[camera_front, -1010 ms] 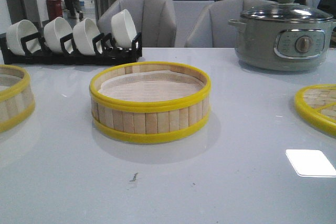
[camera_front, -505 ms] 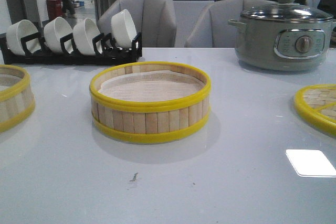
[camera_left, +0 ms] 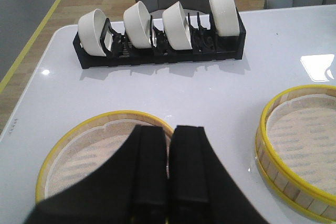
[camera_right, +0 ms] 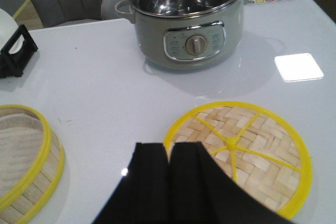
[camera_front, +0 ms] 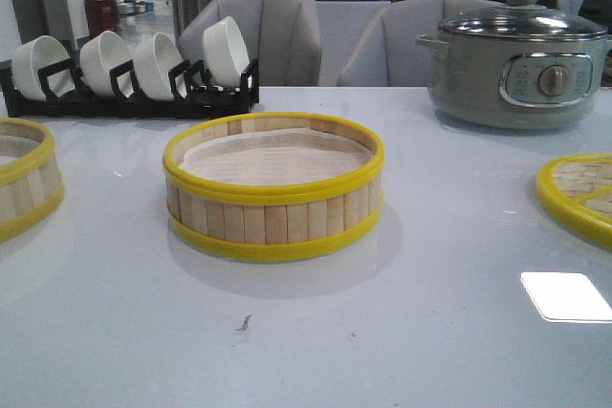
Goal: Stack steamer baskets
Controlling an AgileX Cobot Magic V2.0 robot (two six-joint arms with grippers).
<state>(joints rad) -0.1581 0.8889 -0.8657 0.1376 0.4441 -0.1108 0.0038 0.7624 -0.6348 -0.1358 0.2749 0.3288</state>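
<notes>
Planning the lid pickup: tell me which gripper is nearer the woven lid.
Right. The right gripper hangs at the woven lid's near rim; the left gripper is over the far-left steamer basket.

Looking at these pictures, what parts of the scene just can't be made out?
- Left basket: front view, cut off by the frame's edge; in the left wrist view the left end effector covers its near side.
- Lid: front view, cut by the edge; its near part is hidden behind the right end effector in the right wrist view.
- Pot dial markings: too small to read.
</notes>
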